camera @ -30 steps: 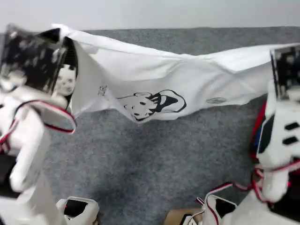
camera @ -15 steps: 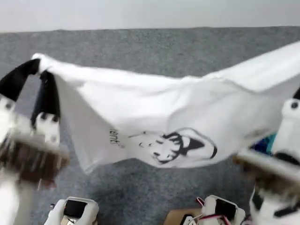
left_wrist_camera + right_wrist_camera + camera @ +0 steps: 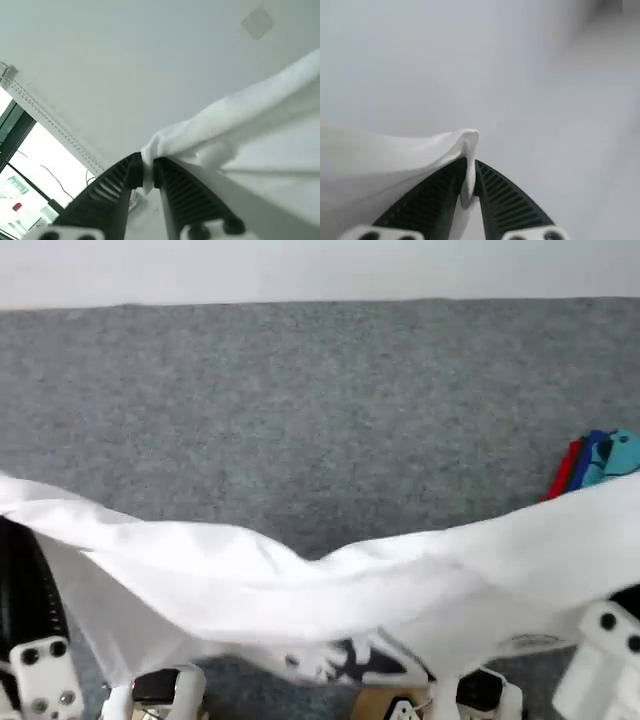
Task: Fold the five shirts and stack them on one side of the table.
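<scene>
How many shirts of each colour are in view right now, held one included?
White printed shirt, held in the air: 1
Red folded shirt, stacked: 1
Blue folded shirt, stacked: 1
Teal folded shirt, stacked: 1
Total: 4 distinguishable; the white one covers part of the stacked ones.

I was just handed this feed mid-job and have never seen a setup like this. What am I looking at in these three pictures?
Two robot arms sit side by side at a table covered in grey cloth. The wide picture comes from a fixed camera looking down over it. The other two come from cameras on the arms' wrists, each looking along its own claw. The left claw pinches one edge of a white shirt with a dark print; the right claw pinches another edge. The shirt hangs stretched between them, lifted off the table. At the right of the wide picture lies a pile of coloured fabric, probably other shirts.
</scene>
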Controlling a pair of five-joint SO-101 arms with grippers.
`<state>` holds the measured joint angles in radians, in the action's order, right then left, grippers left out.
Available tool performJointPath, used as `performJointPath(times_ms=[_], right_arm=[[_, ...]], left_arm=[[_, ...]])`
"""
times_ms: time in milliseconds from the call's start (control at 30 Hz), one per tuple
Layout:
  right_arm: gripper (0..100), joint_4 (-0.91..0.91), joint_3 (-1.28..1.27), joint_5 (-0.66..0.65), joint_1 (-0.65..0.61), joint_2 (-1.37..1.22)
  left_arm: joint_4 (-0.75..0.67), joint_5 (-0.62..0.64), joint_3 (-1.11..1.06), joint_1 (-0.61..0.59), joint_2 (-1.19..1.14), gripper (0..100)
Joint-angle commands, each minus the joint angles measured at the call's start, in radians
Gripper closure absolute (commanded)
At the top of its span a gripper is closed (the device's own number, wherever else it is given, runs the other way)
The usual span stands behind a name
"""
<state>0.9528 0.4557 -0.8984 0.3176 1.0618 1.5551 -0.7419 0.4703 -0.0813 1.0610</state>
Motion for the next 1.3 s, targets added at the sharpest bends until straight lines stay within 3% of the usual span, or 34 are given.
performJointPath(times_ms=[0,167,267,433,667,800,1000,1267], right_arm=[[98.8,-0.024,-0.052,-0.009,0.001,-0.042],[98.8,-0.024,-0.193,-0.017,-0.048,-0.18],[98.8,-0.016,-0.276,-0.041,-0.142,-0.265],[98.8,-0.096,-0.463,-0.069,-0.266,-0.383],[98.8,-0.486,-0.73,-0.069,-0.298,-0.564],[98.8,-0.668,-0.752,-0.071,-0.309,-0.687],[98.8,-0.909,-0.75,-0.072,-0.311,-0.842],[98.8,-1.018,-0.672,-0.074,-0.312,-1.009]], left_arm=[[-0.005,-0.008,-0.061,-0.023,-0.003,100],[-0.014,-0.044,-0.354,-0.021,-0.003,100],[-0.112,-0.12,-0.588,-0.021,-0.003,100],[-0.434,-0.16,-0.995,-0.029,-0.003,100],[-1.033,-0.158,-1.532,-0.025,-0.005,100],[-1.261,-0.173,-1.713,-0.025,-0.006,100],[-1.392,-0.196,-1.696,-0.046,-0.189,100],[-1.413,-0.195,-1.303,-0.048,-0.692,100]])
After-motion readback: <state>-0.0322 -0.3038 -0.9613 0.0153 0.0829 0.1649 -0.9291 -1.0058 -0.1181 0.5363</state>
